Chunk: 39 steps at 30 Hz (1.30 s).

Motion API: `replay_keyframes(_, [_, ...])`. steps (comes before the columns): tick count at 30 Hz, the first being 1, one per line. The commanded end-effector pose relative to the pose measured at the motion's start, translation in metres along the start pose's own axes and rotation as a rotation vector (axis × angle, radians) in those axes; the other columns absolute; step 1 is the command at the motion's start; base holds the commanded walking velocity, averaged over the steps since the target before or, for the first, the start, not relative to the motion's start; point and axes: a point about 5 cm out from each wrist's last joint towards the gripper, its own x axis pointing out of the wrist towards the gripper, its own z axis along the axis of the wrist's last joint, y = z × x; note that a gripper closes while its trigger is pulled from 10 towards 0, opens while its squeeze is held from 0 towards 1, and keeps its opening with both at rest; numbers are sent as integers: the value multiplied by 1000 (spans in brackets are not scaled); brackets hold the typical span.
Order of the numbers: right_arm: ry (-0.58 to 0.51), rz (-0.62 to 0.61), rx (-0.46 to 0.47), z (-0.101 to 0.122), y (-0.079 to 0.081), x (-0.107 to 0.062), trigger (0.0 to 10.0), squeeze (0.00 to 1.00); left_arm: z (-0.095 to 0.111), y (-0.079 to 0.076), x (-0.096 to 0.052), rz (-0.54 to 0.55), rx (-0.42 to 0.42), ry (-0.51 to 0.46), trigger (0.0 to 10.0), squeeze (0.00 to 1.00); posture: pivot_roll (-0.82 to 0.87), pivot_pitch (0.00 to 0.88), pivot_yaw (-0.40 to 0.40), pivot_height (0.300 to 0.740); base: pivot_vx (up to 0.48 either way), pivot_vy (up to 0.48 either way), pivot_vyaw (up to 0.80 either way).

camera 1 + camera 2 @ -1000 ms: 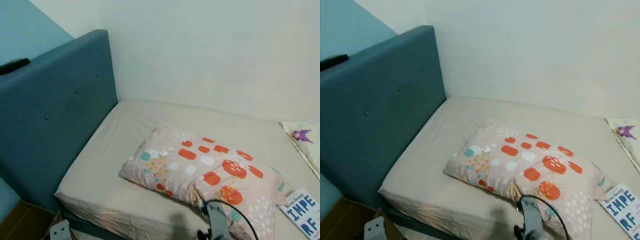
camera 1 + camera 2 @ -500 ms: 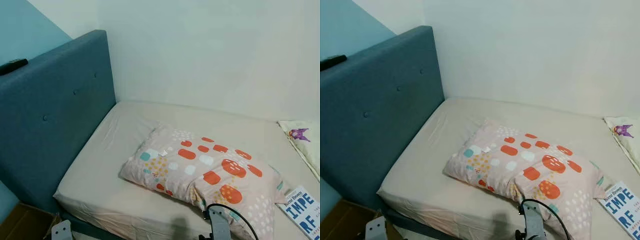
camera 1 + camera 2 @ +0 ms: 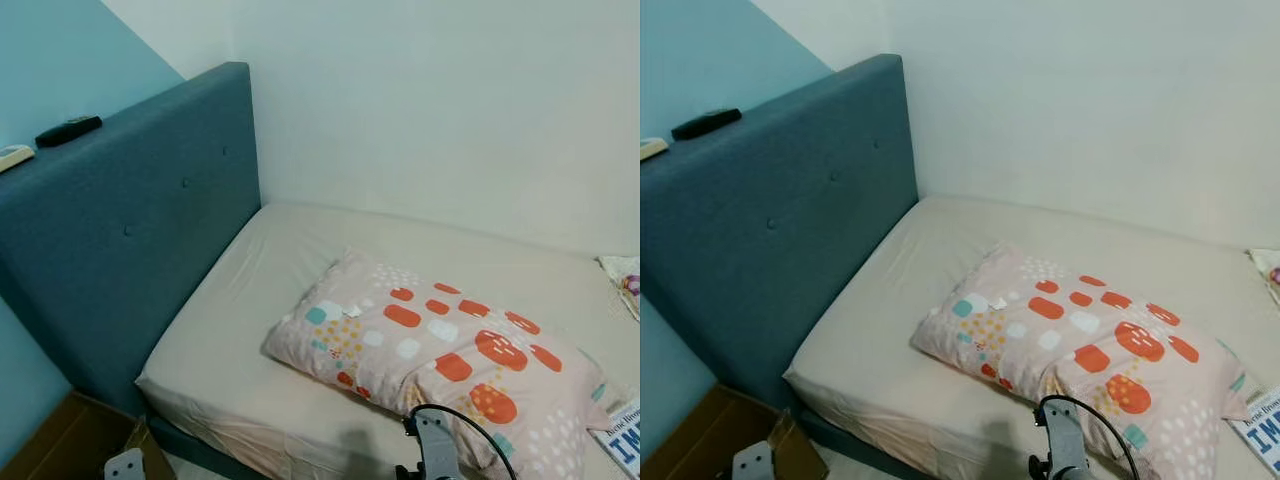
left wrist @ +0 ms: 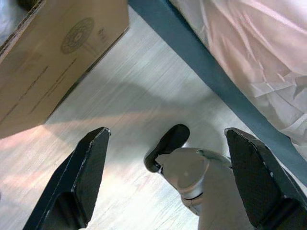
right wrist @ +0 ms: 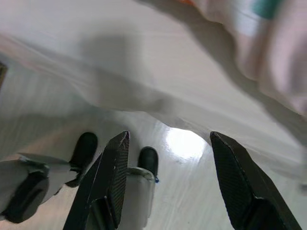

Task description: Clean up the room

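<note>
The bed [image 3: 300,300] runs along the far wall with its blue headboard [image 3: 130,230] at the left, and its pale sheet is bare except toward the near right. There the patterned pillow [image 3: 440,345] lies askew, well away from the headboard where it would normally sit, so it reads as the thing to straighten. A book [image 3: 625,445] rests at the near right edge of the bed, just beside the pillow's corner. A cardboard box [image 3: 710,440] stands on the floor at the near left. A black remote [image 3: 68,130] sits on top of the headboard. Both arms hang low over the floor: the left end effector [image 4: 165,177] and right end effector [image 5: 168,182] each have fingers spread apart, holding nothing.
</note>
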Motion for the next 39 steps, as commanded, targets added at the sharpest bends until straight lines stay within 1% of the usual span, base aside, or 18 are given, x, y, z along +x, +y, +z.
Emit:
replay_keyframes(1, [3,-10,9,-1,-2,0,10000,0,-1,0,0,-4,6,9,10000,0,15,0,-56,740,0,0,0])
replay_keyframes(3, [8,-21,17,-2,-3,0,10000,0,-2,0,0,-10,9,9,10000,0,15,0,-53,740,0,0,-238])
replay_keyframes(7, [21,-24,34,-4,-4,-1,10000,0,-3,0,0,-11,14,16,10000,0,13,0,-53,740,0,0,-794])
replay_keyframes(12, [22,-28,14,-5,-5,-1,10000,0,-5,3,-1,-6,11,26,10000,0,13,0,-56,740,0,0,-800])
replay_keyframes(15, [20,-31,18,-5,-5,-1,10000,0,-5,5,-1,-4,9,28,10000,0,14,0,-56,740,0,0,-800])
replay_keyframes(17, [13,-37,21,-3,-6,-1,10000,0,-6,10,-2,4,3,34,10000,0,15,0,-56,740,0,0,0])
replay_keyframes(20, [1,-40,24,0,-6,-1,10000,0,-7,14,-3,11,-4,38,10000,0,13,0,-55,740,0,0,0])
replay_keyframes(27, [-4,-45,21,2,-7,0,10000,0,-8,14,-3,12,-5,41,10000,0,12,1,-51,740,0,0,0])
replay_keyframes(33, [7,-55,-11,1,-6,0,10000,0,-9,16,-4,13,1,46,10000,0,11,2,-48,740,0,0,0])
replay_keyframes(39, [13,-59,-37,1,-5,0,10000,0,-10,21,-5,17,7,52,10000,0,12,0,-47,740,0,0,0])
